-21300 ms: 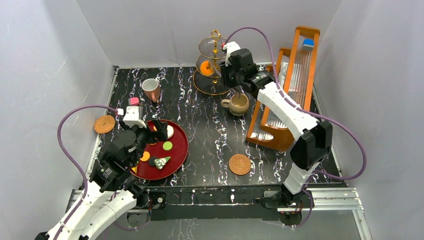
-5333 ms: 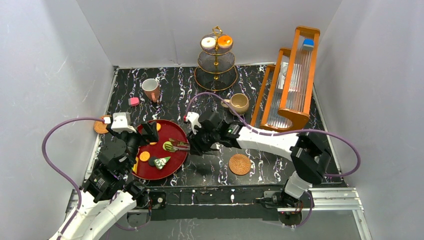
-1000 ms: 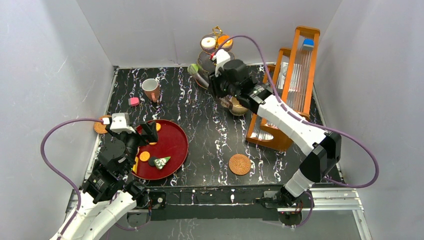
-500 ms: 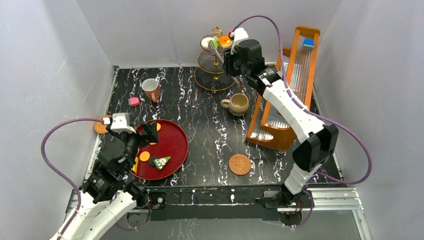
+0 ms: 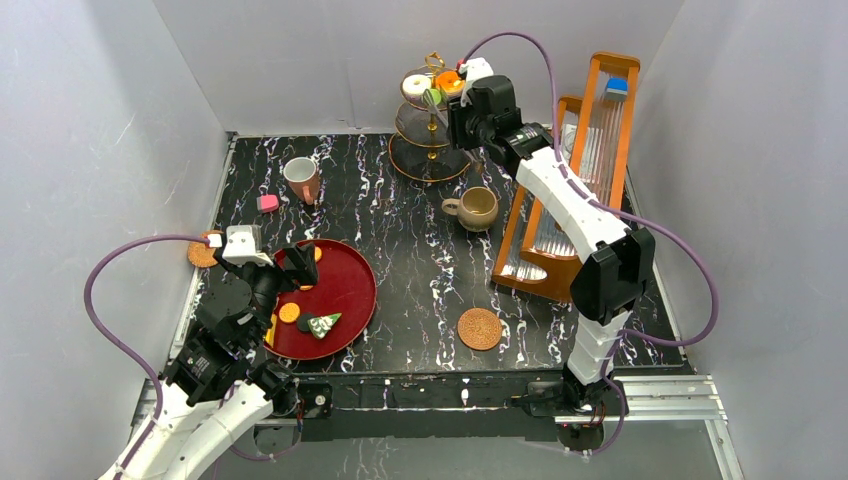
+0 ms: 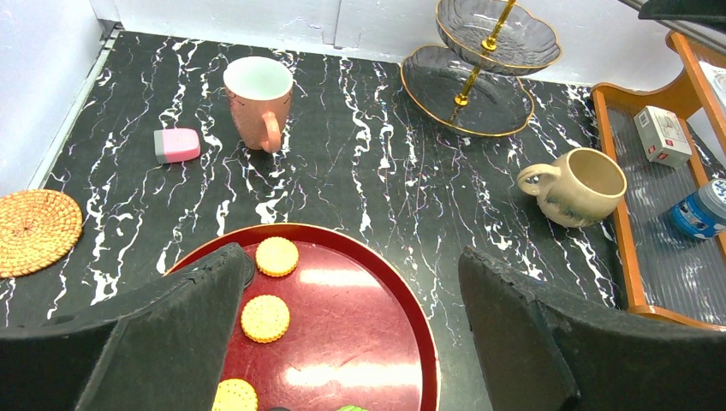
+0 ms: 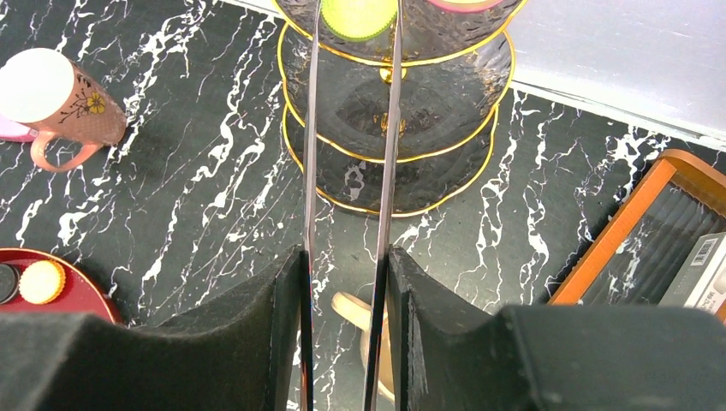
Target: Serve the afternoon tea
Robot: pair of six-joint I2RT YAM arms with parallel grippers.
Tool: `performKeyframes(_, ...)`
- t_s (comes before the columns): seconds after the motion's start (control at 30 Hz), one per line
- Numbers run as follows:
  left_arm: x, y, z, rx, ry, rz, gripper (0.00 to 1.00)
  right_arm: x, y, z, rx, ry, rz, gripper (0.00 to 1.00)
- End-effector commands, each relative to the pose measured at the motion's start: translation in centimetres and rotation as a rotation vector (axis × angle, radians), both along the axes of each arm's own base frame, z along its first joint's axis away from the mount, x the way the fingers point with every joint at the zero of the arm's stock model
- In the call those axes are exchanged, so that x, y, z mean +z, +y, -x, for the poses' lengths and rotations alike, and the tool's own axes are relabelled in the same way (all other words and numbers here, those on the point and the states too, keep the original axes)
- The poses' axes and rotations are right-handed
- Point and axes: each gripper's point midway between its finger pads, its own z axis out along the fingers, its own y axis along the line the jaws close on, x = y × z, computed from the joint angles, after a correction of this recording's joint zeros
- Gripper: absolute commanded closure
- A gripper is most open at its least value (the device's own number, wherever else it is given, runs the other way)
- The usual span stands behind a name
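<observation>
Green pastry (image 7: 358,17) sits between the tongs (image 7: 390,128) tips atop the stand (image 5: 425,160) at 12 o'clock; right gripper (image 7: 342,257) clamps the tongs, left gripper (image 6: 353,261) splayed wide.

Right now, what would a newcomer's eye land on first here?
The right fingers clamp long tongs whose tips flank a green pastry at the top tier of the gold three-tier stand, at the back. Nearer, the left fingers hang wide open over the round red tray of cookies.
</observation>
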Motion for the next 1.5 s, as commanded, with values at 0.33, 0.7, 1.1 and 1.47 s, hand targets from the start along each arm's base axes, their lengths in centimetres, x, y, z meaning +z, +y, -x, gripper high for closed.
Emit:
performKeyframes(0.33, 0.2, 0.0, -0.1, 0.002, -0.007, 0.005, 0.08, 5.9, -0.8, -1.1, -0.012, -0.118, -0.058, 0.47)
performKeyframes(0.7, 0.1, -0.1, -0.1, 0.001, -0.006, 0.003, 0.08, 7.7, -0.5, 1.2, 0.039, -0.108, -0.114, 0.51)
performKeyframes(1.1, 0.2, -0.1, -0.1, -0.002, -0.007, 0.005, 0.08, 6.7, 0.3, 6.6, 0.153, -0.028, -0.156, 0.52)
performKeyframes(1.47, 0.2, 0.0, 0.0, 0.004, -0.009, 0.005, 0.08, 3.7, 3.6, 14.9, 0.378, 0.054, -0.192, 0.53)
